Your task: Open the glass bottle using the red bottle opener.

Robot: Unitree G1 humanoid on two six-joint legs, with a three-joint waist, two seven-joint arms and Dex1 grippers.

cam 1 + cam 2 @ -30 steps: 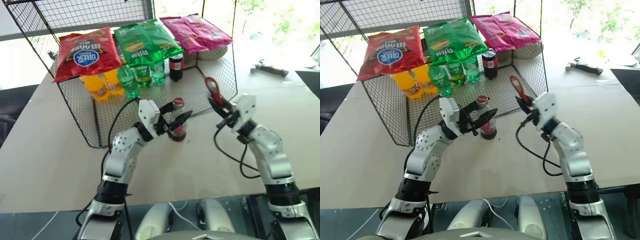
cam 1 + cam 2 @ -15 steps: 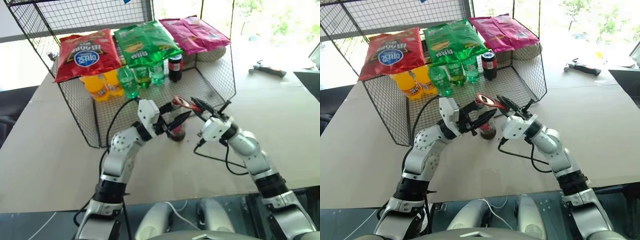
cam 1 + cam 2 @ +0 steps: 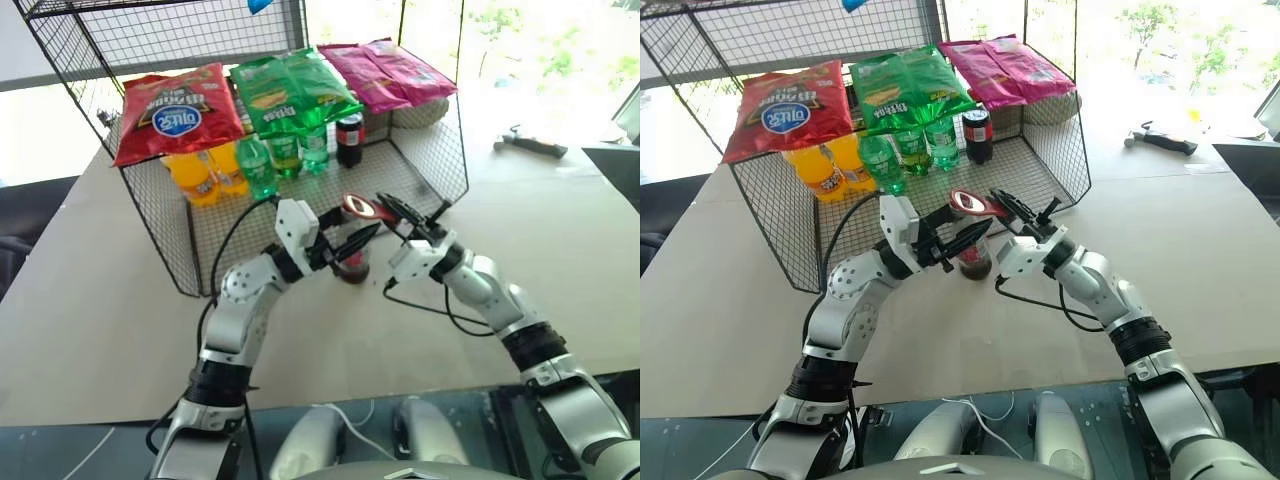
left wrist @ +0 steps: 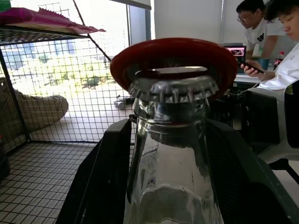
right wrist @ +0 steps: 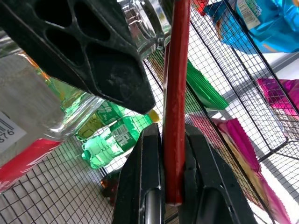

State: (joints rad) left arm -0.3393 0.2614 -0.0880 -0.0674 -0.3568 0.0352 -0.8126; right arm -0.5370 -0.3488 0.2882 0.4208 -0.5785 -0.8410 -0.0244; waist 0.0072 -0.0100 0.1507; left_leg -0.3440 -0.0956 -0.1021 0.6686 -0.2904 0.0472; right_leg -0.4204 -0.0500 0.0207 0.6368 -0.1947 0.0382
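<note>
The glass bottle (image 3: 352, 264) stands upright on the table just in front of the wire basket, with my left gripper (image 3: 356, 246) shut on its body. In the left wrist view its crimped metal cap (image 4: 173, 89) sits between my black fingers (image 4: 103, 177). My right gripper (image 3: 390, 206) is shut on the handle of the red bottle opener (image 5: 176, 93). The opener lies nearly level, its ring head (image 3: 358, 208) resting over the cap. In the left wrist view the red ring (image 4: 174, 55) sits around and just behind the cap's top.
A black wire basket (image 3: 160, 215) stands behind the bottle. It holds red (image 3: 180, 115), green (image 3: 290, 90) and pink (image 3: 385, 70) snack bags, green bottles (image 3: 262, 160), orange bottles (image 3: 205, 170) and a dark red-capped bottle (image 3: 350, 135). A hammer (image 3: 530, 143) lies far right. People (image 4: 261, 28) sit beyond.
My right arm swung left and rolled, bringing the opener from upright at the right down flat onto the bottle's cap. The left gripper and bottle stayed put.
</note>
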